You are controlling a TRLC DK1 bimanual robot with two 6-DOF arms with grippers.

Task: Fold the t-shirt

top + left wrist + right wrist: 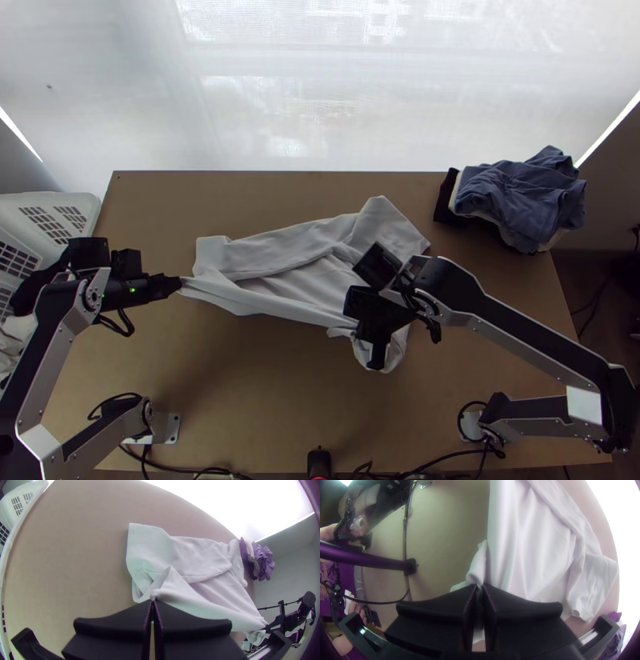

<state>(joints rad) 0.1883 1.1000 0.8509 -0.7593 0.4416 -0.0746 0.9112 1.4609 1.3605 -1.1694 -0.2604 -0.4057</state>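
Pinching a bunched bit of the white fabric t-shirt (280, 280) with the left black two-fingered gripper (178, 284); closed down, tips together on the cloth in the left wrist view. Gripping at the shirt's left end, on the left part of the light wooden table (240, 384). Pinching the same shirt at its near right end with the right black two-fingered gripper (376, 362); nearly closed, with gathered cloth between the tips and a narrow gap farther back in the right wrist view. Touching nothing but shirt with either, as far as can tell.

Lying across the middle of the table, not flat: drawn into a long straight edge between both grippers on the near side, loosely folded and creased beyond it, with a wide flap reaching to the far right. Sitting just short of the stacked blue, white and dark clothes (520, 192) at the far right corner.
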